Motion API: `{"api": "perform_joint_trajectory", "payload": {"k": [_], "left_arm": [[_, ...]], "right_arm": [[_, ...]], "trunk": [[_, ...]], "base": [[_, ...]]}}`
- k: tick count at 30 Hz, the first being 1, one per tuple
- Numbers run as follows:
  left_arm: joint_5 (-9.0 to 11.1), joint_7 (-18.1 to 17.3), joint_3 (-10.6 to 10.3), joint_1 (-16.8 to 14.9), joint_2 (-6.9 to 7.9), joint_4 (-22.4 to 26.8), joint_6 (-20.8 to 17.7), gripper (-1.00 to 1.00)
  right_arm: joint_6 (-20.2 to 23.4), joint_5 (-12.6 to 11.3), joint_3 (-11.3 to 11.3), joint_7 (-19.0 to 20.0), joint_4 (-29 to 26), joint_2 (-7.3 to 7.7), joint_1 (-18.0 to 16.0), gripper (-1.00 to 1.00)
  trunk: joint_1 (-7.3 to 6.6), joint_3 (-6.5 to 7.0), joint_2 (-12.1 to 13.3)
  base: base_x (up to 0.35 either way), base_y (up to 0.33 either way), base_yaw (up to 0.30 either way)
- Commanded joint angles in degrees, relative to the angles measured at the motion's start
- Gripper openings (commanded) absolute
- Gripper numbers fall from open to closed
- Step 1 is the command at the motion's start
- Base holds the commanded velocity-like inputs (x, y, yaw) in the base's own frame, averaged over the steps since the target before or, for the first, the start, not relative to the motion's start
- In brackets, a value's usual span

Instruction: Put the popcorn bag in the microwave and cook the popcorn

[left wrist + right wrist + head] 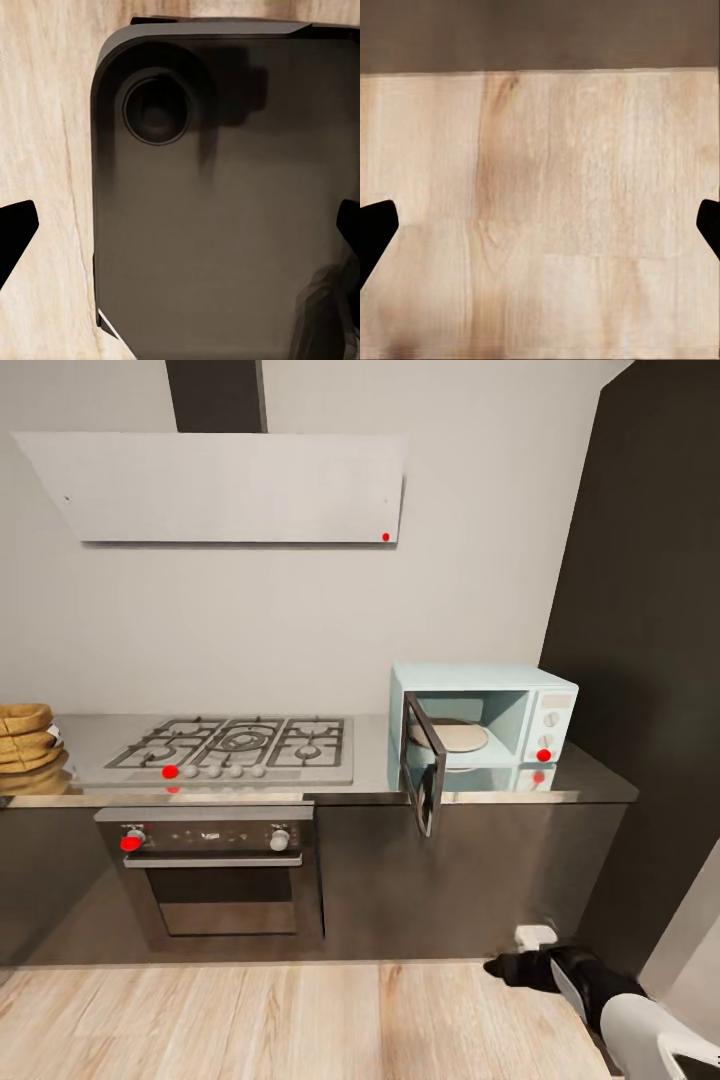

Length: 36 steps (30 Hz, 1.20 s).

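Two hands spread, empty | microwave mint-blue, door ajar | popcorn bag mustard-tan (countertop)

At about 5 o'clock in the head view, the right arm shows a glossy white shell, a black wrist section and a small white block at its tip. Each wrist view shows two black, wedge-shaped fingertips.

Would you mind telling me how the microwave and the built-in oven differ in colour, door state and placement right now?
The microwave is pale mint-blue; the oven is black with steel trim. The microwave's door hangs open, showing the round plate inside; the oven's door is shut. The microwave stands on the countertop; the oven is set into the cabinets below the hob. Both carry white knobs and a red dot.
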<state>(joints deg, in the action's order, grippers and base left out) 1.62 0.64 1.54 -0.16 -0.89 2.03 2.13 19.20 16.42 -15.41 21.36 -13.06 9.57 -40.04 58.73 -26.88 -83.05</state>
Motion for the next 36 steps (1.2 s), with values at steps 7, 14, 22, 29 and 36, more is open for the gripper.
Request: {"api": "perform_joint_trajectory", "payload": {"k": [7,14,22,29,36], "left_arm": [[0.2,0.2,0.1,0.0,-0.07,0.0,0.2,1.00],[0.2,0.2,0.1,0.0,-0.16,0.0,0.2,1.00],[0.3,0.2,0.1,0.0,-0.08,0.0,0.2,1.00],[0.3,0.2,0.1,0.0,-0.08,0.0,0.2,1.00],[0.6,0.4,0.1,0.0,-0.06,0.0,0.2,1.00]], "right_arm": [[-13.2,2.6,0.0,-4.5,14.6,-0.72,11.6,1.00],[-20.3,2.7,-0.1,-6.2,14.9,-0.47,20.4,1.00],[-22.3,2.6,-0.1,-9.0,15.0,-0.69,21.8,1.00],[-22.7,2.5,-0.1,-20.4,15.0,-1.73,22.0,1.00],[-22.7,2.5,-0.1,-20.7,15.0,-1.85,22.0,1.00]], "trunk": [[0.00,-0.05,0.0],[0.00,-0.05,0.0],[0.00,-0.05,0.0],[0.00,0.08,0.0],[0.00,0.33,0.0]], "base": [[0.000,0.000,0.000],[0.000,0.000,0.000],[0.000,0.000,0.000],[0.000,0.000,0.120],[0.000,0.000,0.255]]}}
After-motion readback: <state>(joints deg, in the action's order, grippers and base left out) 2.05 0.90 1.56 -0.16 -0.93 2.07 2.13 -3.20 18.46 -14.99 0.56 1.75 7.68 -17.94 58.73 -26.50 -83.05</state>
